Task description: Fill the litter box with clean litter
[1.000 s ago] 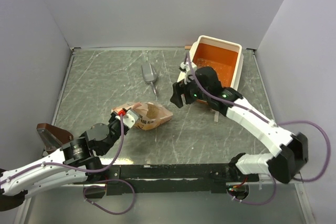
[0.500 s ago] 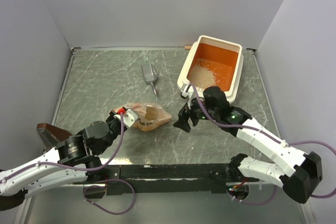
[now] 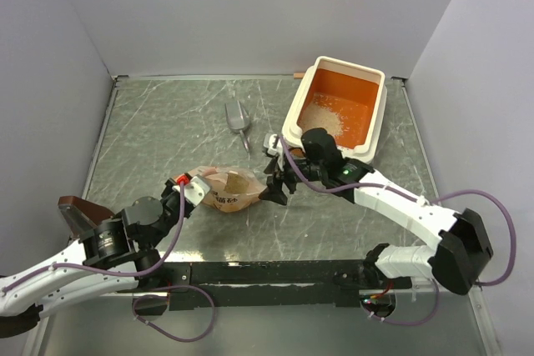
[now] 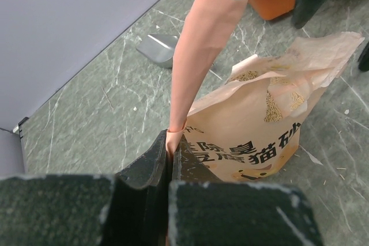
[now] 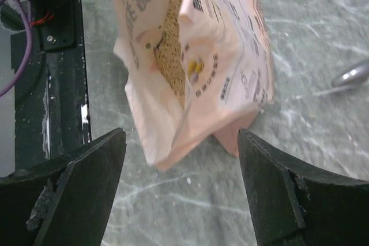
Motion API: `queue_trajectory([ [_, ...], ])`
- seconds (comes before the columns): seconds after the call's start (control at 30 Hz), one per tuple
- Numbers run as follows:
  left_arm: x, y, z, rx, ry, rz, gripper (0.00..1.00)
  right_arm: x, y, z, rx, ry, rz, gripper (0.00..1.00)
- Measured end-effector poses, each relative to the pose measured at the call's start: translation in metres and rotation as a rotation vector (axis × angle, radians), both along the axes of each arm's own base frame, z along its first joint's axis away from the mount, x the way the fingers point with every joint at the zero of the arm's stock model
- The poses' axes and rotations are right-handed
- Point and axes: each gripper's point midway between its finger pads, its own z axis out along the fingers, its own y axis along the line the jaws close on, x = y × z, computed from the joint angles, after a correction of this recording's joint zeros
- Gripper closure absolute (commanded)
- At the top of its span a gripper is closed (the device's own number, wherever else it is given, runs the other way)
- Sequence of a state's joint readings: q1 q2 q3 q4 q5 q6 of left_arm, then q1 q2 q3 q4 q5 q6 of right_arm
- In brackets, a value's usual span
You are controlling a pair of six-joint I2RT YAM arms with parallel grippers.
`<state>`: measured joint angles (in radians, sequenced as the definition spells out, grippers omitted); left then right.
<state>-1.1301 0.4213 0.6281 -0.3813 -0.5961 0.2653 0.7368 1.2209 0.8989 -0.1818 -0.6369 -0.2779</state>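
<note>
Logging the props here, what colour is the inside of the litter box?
The litter box is orange inside, with a cream-white rim; clearest from the top external view.

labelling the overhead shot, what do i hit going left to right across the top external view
left gripper → paper bag → right gripper → litter box. The grey scoop is left out: it lies farther back, within the bag's left-to-right span.
</note>
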Motion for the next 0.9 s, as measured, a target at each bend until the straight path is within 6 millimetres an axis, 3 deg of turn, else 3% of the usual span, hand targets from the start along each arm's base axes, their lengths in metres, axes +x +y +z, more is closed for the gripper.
queue_trajectory([
  [0.17, 0.001, -0.002, -0.001, 0.007, 0.003, -0.001, 0.99, -0.003, 0.018, -0.009, -0.002, 0.015, 0.053, 0.18],
  [0.23, 0.002, -0.004, -0.002, 0.009, 0.003, -0.002, 0.99, -0.008, 0.024, -0.013, 0.0, 0.023, 0.079, 0.28],
  [0.27, 0.002, -0.005, -0.002, 0.011, 0.004, -0.002, 0.99, -0.011, 0.028, -0.014, 0.002, 0.026, 0.091, 0.39],
  [0.3, 0.003, -0.007, -0.002, 0.013, 0.005, -0.004, 0.99, -0.012, 0.03, -0.015, 0.004, 0.029, 0.099, 0.69],
  [0.37, 0.004, -0.011, -0.001, 0.019, 0.008, -0.006, 0.99, -0.013, 0.034, -0.017, 0.003, 0.028, 0.106, 1.0],
  [0.53, 0.005, -0.02, 0.006, 0.057, 0.028, -0.031, 0.99, 0.01, 0.032, -0.012, -0.019, 0.055, 0.025, 1.0],
  [0.67, 0.004, -0.036, 0.018, 0.099, 0.071, -0.084, 0.99, 0.026, 0.006, -0.002, -0.023, 0.069, -0.066, 1.0],
  [0.77, -0.002, -0.051, 0.025, 0.114, 0.115, -0.149, 0.99, 0.027, -0.016, 0.005, -0.033, 0.089, -0.118, 1.0],
  [0.9, -0.007, -0.073, 0.027, 0.132, 0.16, -0.232, 0.99, 0.015, -0.039, 0.009, -0.074, 0.126, -0.167, 1.0],
])
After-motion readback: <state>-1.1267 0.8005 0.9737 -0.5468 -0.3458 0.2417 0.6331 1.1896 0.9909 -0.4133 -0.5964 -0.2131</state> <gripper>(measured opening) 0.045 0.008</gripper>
